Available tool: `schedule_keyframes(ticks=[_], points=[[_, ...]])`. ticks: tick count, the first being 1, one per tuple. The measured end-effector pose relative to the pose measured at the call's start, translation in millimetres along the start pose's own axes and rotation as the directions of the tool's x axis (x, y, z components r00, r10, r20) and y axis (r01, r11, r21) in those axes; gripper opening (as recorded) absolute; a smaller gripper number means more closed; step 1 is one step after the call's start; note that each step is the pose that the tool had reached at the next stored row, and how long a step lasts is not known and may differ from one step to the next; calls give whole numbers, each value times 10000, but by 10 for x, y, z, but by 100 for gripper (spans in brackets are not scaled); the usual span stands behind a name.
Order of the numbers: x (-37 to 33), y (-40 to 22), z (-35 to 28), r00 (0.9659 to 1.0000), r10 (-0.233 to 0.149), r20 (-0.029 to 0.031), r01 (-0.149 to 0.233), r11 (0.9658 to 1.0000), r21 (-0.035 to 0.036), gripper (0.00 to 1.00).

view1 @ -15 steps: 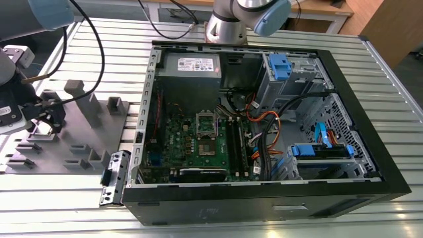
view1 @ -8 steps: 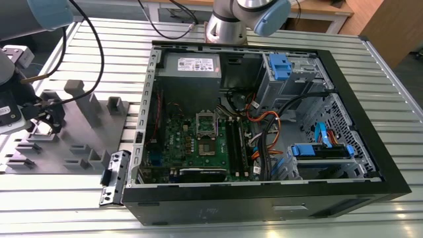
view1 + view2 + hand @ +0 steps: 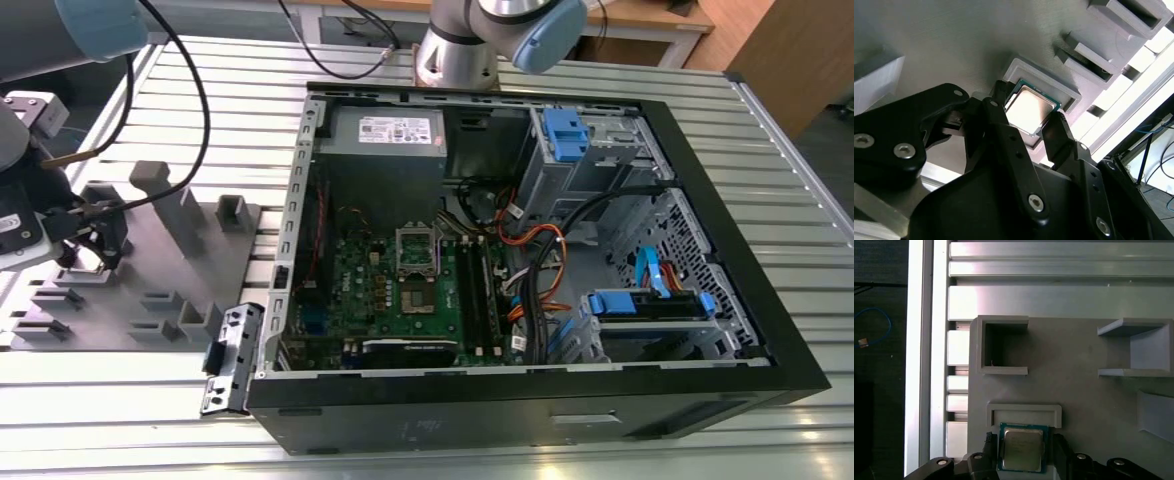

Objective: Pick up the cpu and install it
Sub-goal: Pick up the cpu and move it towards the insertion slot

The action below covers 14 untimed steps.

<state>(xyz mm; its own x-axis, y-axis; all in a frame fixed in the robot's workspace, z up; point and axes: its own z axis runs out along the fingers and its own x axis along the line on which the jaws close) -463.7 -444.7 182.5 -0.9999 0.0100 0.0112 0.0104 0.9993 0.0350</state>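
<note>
While hand [image 3: 1027, 106] flanks cpu [image 3: 1031, 111] on grey tray [image 3: 954, 45], cannot tell if gripping; contact points hidden.

You're looking at an open computer case [image 3: 534, 405] lying on the slatted metal tabletop [image 3: 134, 420], its green motherboard [image 3: 380, 290] facing up. On the exterior view's left, a grey tray [image 3: 200, 268] is sitting just beside it. Blue drive brackets [image 3: 563, 135] are showing inside, toward the right.

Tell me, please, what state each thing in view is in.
chip: flat, metal top up, at the tray's square recess.
gripper: low over the tray, at the chip.
tray: lying flat.
computer case: on its side, open, board exposed.
</note>
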Motion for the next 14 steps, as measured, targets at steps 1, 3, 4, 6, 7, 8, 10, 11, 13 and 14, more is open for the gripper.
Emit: schedule_keyframes(ticks=[1, 3, 4, 6, 7, 8, 10, 11, 13, 14], points=[[0, 0, 0, 10000, 0, 0, 0, 10000, 0, 56], [1, 0, 0, 10000, 0, 0, 0, 10000, 0, 56], [1, 0, 0, 10000, 0, 0, 0, 10000, 0, 56], [5, 0, 0, 10000, 0, 0, 0, 10000, 0, 56], [12, 1, 1, 10000, 2, 0, -2, 10000, 0, 56], [14, 0, 1, 10000, 0, 0, 0, 10000, 0, 56], [15, 0, 1, 10000, -1, 1, 1, 10000, -1, 56], [17, 0, 1, 10000, 0, 0, 0, 10000, 0, 56], [17, 0, 1, 10000, 0, 0, 0, 10000, 0, 56], [17, 1, 1, 10000, 0, 0, 0, 10000, -1, 56]])
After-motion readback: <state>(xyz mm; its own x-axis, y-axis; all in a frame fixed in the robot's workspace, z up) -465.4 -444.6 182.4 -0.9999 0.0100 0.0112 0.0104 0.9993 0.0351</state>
